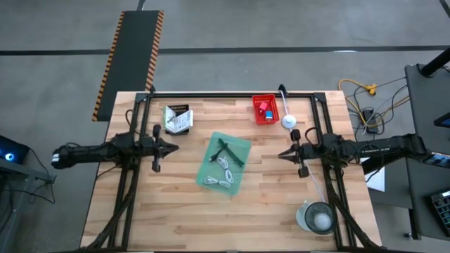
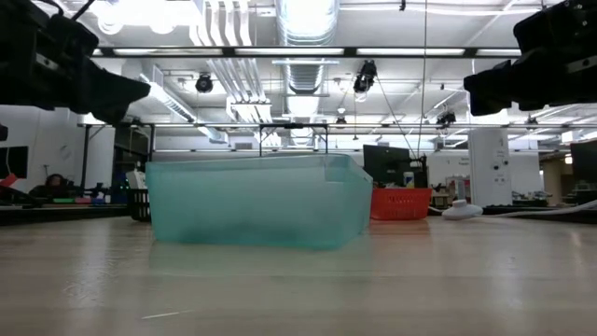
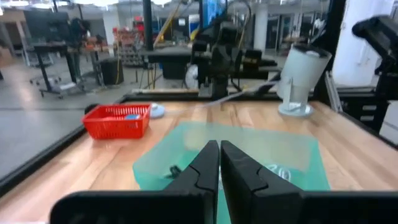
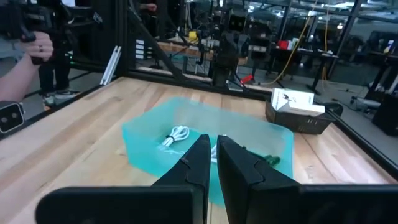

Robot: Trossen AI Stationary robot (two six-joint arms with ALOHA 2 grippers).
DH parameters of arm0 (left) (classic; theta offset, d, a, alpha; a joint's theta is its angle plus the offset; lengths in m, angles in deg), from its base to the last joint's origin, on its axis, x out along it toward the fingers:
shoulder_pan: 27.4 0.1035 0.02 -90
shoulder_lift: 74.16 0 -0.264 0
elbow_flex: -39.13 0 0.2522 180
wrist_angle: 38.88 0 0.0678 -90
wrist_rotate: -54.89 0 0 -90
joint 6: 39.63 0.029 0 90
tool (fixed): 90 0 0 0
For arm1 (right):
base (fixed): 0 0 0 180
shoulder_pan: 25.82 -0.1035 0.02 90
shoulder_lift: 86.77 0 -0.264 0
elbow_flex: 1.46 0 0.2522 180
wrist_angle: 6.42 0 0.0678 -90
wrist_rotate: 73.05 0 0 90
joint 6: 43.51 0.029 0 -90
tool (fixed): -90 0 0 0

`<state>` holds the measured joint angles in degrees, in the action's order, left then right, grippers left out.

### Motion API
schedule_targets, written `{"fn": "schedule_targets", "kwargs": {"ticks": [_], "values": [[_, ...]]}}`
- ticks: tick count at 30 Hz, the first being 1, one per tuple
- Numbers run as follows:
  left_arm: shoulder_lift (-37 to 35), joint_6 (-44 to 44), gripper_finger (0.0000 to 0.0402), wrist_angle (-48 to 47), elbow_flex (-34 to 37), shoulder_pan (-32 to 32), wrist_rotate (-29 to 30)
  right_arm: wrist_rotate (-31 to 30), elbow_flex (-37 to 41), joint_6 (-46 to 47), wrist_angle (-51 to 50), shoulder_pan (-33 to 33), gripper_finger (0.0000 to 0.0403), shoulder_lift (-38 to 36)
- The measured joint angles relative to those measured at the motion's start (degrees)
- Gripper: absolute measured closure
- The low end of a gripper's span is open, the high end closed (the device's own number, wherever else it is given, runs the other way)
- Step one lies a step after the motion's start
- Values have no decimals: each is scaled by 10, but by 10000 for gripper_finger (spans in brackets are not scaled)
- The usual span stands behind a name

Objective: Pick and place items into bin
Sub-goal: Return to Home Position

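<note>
Both arms hung level over the wooden tabletop (image 1: 176, 218), one reaching in from each side of the high view with its tip turned toward the middle. The left tool (image 1: 175, 147) sat at centre left. Its fingers (image 3: 202, 169) were drawn together to a hairline gap, and nothing was caught between them. The right tool (image 1: 280, 153) faced it from centre right, likewise closed up and empty, as its own fingers (image 4: 196, 163) showed in the right wrist view.

Between the two tips, well apart from either, lay the translucent teal bin (image 1: 209, 158), set at a slant in the middle of the frame. Inside it were white coiled cables (image 1: 222, 177) toward the lower end and a black cable (image 1: 229, 150) toward the upper end. The right wrist view also caught something green (image 4: 271, 160) in the bin, though I could not tell what it was.

Above the bin, right of centre, stood the red basket (image 1: 265, 109) with a blue piece (image 3: 131, 116) in it. A small white round object (image 1: 289, 121) lay just beside the basket on its right. At upper left of centre sat a black box (image 1: 178, 118) holding white printed packets (image 4: 292, 98). A pale cylindrical container (image 1: 316, 218) stood in the lower right corner of the tabletop.

At the upper left of the right wrist view, beyond the tabletop's edge, a person's hand (image 4: 28, 53) gripped something dark.
</note>
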<state>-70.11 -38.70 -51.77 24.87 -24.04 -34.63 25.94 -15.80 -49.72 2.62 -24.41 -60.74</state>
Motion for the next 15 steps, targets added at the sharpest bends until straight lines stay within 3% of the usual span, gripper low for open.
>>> {"fn": "schedule_targets", "kwargs": {"ticks": [11,15], "values": [[19,-6,401,4,1,0,2,-2,0,26,2,0,385,0],[12,-6,401,1,1,0,2,-51,0,86,0,0,385,-18]]}}
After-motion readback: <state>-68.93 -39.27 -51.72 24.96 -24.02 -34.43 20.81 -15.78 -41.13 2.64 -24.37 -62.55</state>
